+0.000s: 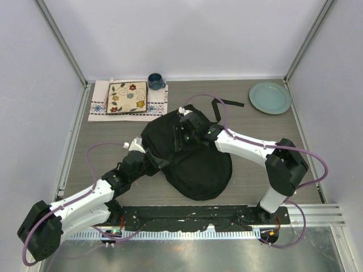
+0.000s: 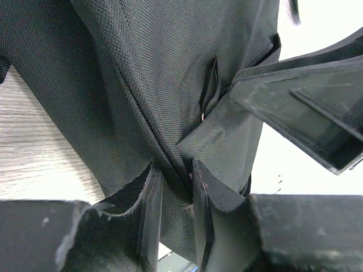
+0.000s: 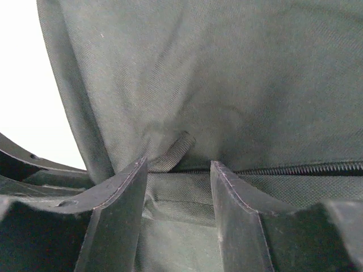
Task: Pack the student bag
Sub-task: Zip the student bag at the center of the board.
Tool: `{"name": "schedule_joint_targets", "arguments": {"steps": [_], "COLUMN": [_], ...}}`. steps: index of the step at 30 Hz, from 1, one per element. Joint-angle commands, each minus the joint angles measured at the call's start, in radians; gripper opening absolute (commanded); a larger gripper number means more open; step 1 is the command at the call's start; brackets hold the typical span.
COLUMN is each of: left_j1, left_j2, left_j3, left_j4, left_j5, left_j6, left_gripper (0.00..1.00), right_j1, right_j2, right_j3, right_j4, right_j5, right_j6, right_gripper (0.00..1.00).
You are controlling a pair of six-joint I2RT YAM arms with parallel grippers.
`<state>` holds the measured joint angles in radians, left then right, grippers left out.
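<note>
The student bag, a large black fabric backpack, lies in the middle of the table with a strap trailing toward the back. My left gripper is at the bag's left edge. In the left wrist view it is shut on a pinched fold of the bag's black fabric. My right gripper is on the bag's upper part. In the right wrist view its jaws stand apart, pressed against the fabric just below a zip, with nothing clamped between them.
A patterned square plate rests on an embroidered cloth at the back left, with a blue mug beside it. A pale green plate sits at the back right. Grey walls enclose the table.
</note>
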<state>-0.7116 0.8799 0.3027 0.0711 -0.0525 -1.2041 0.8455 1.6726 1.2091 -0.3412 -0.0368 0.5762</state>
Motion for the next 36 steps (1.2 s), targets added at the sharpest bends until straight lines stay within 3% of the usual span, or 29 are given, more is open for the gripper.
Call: {"name": "schedule_joint_targets", "arguments": {"steps": [1, 16, 26, 36], "left_j1": [-0.005, -0.005, -0.005, -0.006], "left_j2": [0.013, 0.031, 0.037, 0.036], "left_j3": [-0.019, -0.028, -0.024, -0.027], "left_j4": [0.059, 0.090, 0.090, 0.088], "left_j5": [-0.015, -0.010, -0.015, -0.012], "left_j6": [0.003, 0.003, 0.003, 0.003], "left_gripper": [0.27, 0.25, 0.22, 0.21], "right_j1": [0.023, 0.029, 0.138, 0.162], "right_j2": [-0.025, -0.031, 0.039, 0.113], "right_j3": [-0.039, -0.089, 0.029, 0.061], "right_j4": [0.011, 0.116, -0.015, -0.094], "right_j5": [-0.044, -0.023, 0.256, 0.391], "right_j6": [-0.015, 0.117, 0.200, 0.286], "right_gripper": [0.53, 0.52, 0.42, 0.39]}}
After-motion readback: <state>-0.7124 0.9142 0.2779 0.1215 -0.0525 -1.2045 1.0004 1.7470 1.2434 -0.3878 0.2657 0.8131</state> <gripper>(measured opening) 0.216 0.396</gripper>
